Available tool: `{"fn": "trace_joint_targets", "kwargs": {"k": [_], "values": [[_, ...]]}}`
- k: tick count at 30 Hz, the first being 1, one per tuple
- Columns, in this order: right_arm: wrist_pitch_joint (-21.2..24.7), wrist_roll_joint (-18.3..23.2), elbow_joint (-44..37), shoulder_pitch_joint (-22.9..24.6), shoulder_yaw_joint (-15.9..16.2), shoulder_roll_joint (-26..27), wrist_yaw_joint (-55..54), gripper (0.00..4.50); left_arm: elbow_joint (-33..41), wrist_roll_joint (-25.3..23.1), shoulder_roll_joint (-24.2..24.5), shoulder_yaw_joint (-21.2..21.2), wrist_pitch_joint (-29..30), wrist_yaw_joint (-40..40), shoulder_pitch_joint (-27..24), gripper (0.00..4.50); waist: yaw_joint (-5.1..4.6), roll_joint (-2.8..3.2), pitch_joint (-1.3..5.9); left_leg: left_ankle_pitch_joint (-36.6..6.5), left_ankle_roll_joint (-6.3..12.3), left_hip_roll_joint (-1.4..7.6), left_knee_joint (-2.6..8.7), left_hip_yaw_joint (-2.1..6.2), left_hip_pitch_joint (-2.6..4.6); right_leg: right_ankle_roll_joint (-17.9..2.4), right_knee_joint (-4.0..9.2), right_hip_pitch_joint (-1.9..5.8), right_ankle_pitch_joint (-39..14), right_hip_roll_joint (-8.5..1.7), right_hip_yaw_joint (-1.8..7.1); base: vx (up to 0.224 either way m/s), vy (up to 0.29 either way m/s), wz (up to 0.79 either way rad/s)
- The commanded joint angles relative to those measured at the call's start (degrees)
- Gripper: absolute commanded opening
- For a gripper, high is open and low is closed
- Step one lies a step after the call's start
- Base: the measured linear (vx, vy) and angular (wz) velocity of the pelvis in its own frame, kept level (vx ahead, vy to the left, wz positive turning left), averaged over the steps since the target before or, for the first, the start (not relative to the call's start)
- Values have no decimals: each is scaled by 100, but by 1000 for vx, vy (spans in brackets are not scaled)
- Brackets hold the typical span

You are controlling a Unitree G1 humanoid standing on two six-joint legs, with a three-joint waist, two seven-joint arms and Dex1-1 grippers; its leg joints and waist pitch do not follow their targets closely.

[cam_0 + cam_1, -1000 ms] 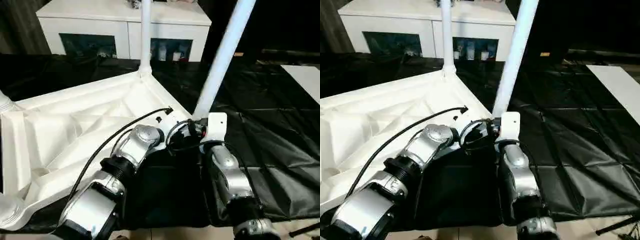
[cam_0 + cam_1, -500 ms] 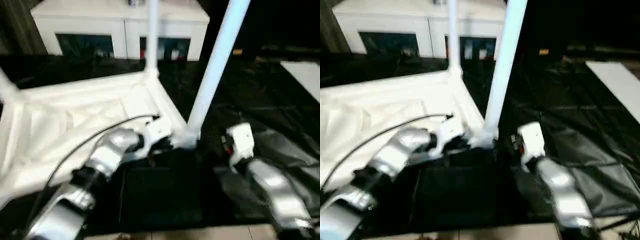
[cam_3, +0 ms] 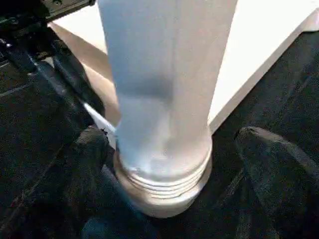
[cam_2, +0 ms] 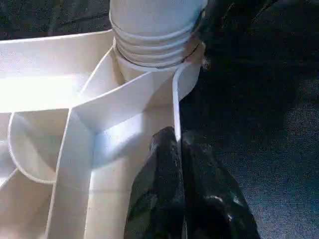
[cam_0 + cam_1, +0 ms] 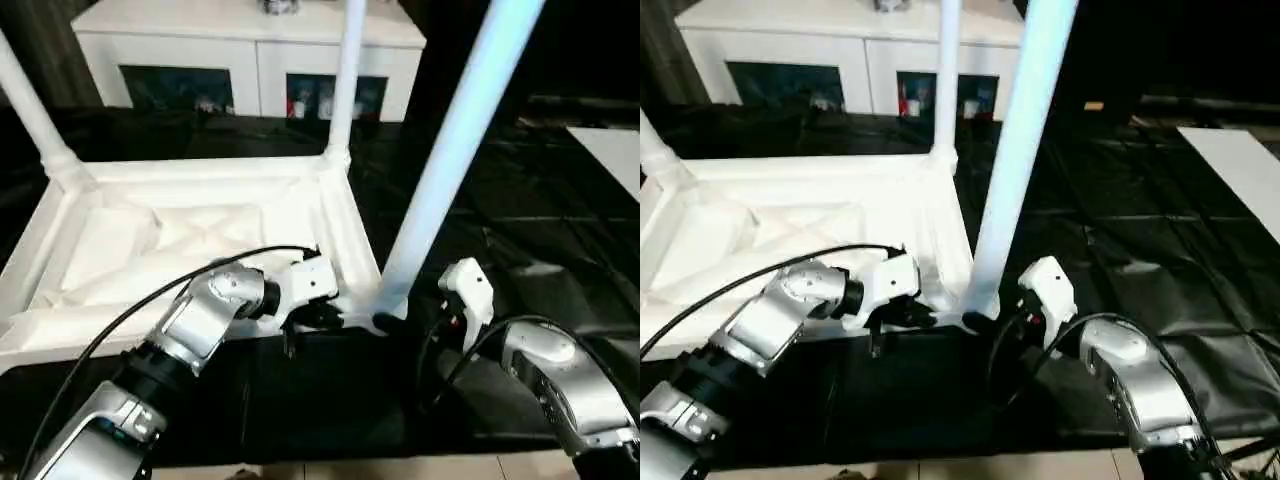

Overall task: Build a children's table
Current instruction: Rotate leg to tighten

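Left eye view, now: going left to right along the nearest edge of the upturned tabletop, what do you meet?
Left gripper pinching the tabletop rim → near leg standing in its corner socket → right gripper, open beside that leg's base.

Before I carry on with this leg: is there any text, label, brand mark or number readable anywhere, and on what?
No readable text in any view.
Tabletop, legs: plain white, unmarked.
Left gripper, right gripper: no lettering visible.
Cabinet: small coloured items behind the dark glass doors may carry print, but are too small and blurred to read.
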State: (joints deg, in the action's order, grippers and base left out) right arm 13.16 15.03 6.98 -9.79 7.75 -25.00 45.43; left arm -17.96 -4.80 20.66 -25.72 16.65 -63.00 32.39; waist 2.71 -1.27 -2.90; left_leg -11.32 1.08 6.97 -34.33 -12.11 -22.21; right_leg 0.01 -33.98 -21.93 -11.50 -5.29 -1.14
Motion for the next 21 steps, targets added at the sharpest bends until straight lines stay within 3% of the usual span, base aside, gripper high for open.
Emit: {"fn": "trace_joint_targets", "kwargs": {"k": [1,5,12,21], "values": [[-18,-50,94,-97,-49,27,96,443,170,-43,11,-151,81,-108,-6,0,-5,-36,322,-1090,233,659,495,310,177,-1482,296,137,-317,-440,199,0,0,0],[-55,-78,164,-117,38,-8,206,427,216,-50,32,-155,132,-112,-12,0,7,-40,321,-945,364,655,469,300,175,-1539,289,148,-235,-446,196,0,0,0],[-178,-42,331,-208,28,89,248,365,230,-49,44,-173,164,-121,-25,0,0,-23,321,-1138,259,655,480,305,185,-1534,305,141,-431,-433,194,0,0,0],[-256,-75,461,-267,74,127,298,284,183,-56,43,-177,170,-123,17,0,11,-30,337,-980,320,652,456,300,184,-1573,281,157,-253,-443,191,0,0,0]]}}
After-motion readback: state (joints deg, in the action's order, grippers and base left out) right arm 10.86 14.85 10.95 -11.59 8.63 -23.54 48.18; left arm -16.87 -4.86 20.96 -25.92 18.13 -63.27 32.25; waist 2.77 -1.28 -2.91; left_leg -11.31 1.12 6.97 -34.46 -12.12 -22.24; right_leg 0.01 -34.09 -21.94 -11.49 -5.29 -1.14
